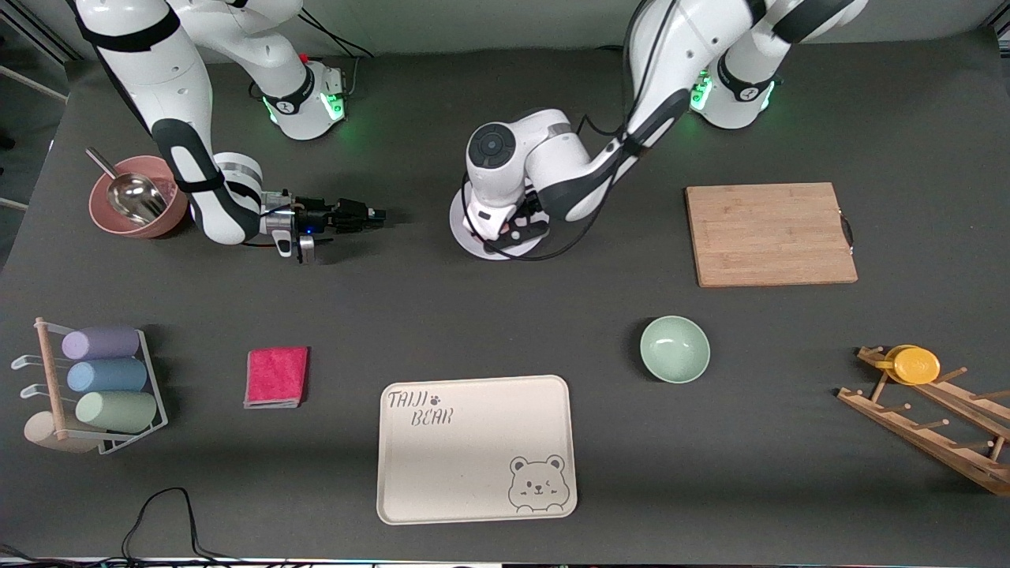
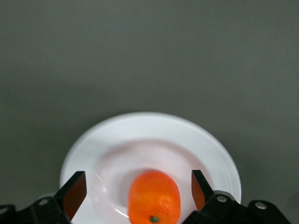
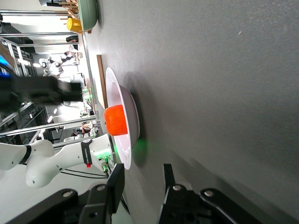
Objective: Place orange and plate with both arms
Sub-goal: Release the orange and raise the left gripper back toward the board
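Starting at the right arm's end of the dark grey matte table (image 1: 442, 315), a terracotta-pink round bowl (image 1: 136, 197) holds a shiny metal scoop (image 1: 130, 192), and nearer to the front camera than that bowl stands a white wire rack (image 1: 95, 390) of smooth pastel cylinder cups beside a folded, fuzzy pink-red cloth (image 1: 276, 377). The right gripper (image 1: 379, 214) lies low over the table between the pink bowl and the round, shallow white plate (image 2: 149, 158); in the right wrist view its black fingers (image 3: 117, 184) stand partly apart with nothing between them. In the front view the left arm's white wrist covers most of the plate, so only an arc of rim shows, and the left gripper (image 2: 138, 191) and the small round bright-orange fruit (image 2: 154, 198) are hidden there. The left wrist view shows the orange resting in the plate's well, glossy and faintly dimpled, its lower edge cut off; the left gripper hangs over it with its fingers (image 2: 74, 191) spread wide on either side, clear of the fruit. Nearer to the front camera than the plate lies a cream rectangular bear tray (image 1: 476, 450). Toward the left arm's end of the table from the plate sit a mint-green bowl (image 1: 675, 349), a pale wooden cutting board (image 1: 769, 234), and a wooden peg rack (image 1: 931, 418) carrying a yellow-orange mug (image 1: 915, 365).
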Robot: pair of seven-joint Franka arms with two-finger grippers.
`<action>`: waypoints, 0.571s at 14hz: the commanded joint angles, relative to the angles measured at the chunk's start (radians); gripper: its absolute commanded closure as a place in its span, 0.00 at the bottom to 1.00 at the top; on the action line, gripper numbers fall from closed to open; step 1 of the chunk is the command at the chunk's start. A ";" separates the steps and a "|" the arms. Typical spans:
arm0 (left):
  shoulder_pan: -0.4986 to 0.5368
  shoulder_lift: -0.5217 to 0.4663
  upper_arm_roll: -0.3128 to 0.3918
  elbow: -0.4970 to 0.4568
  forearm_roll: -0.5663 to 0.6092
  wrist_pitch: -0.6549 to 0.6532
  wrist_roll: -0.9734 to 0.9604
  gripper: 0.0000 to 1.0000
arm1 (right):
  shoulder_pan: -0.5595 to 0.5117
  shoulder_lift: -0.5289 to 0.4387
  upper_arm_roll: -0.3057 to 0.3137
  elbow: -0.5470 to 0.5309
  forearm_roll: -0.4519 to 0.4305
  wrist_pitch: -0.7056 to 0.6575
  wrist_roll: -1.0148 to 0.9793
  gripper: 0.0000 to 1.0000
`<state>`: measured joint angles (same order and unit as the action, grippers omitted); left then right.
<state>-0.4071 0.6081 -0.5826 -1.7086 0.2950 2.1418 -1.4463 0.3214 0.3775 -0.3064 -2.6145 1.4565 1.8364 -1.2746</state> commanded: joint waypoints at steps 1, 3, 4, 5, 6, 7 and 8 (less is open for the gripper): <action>0.129 -0.137 -0.008 -0.020 -0.040 -0.112 0.139 0.02 | 0.004 0.047 -0.005 0.027 0.027 -0.019 -0.043 0.60; 0.241 -0.229 -0.003 -0.003 -0.123 -0.231 0.344 0.01 | 0.005 0.078 -0.003 0.037 0.044 -0.019 -0.081 0.60; 0.314 -0.273 0.000 0.009 -0.152 -0.302 0.457 0.00 | 0.007 0.080 -0.003 0.037 0.048 -0.019 -0.081 0.60; 0.394 -0.306 -0.002 0.020 -0.163 -0.356 0.563 0.00 | 0.007 0.078 -0.003 0.039 0.048 -0.019 -0.081 0.60; 0.471 -0.332 -0.002 0.029 -0.166 -0.385 0.665 0.00 | 0.008 0.078 -0.002 0.042 0.048 -0.019 -0.081 0.60; 0.547 -0.356 -0.002 0.035 -0.166 -0.399 0.761 0.00 | 0.008 0.077 0.000 0.044 0.048 -0.019 -0.081 0.60; 0.615 -0.379 0.000 0.038 -0.169 -0.405 0.843 0.00 | 0.010 0.073 0.004 0.044 0.048 -0.019 -0.083 0.60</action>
<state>0.0966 0.2808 -0.5740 -1.6624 0.1544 1.7646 -0.7562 0.3229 0.4378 -0.3058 -2.5803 1.4763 1.8278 -1.3236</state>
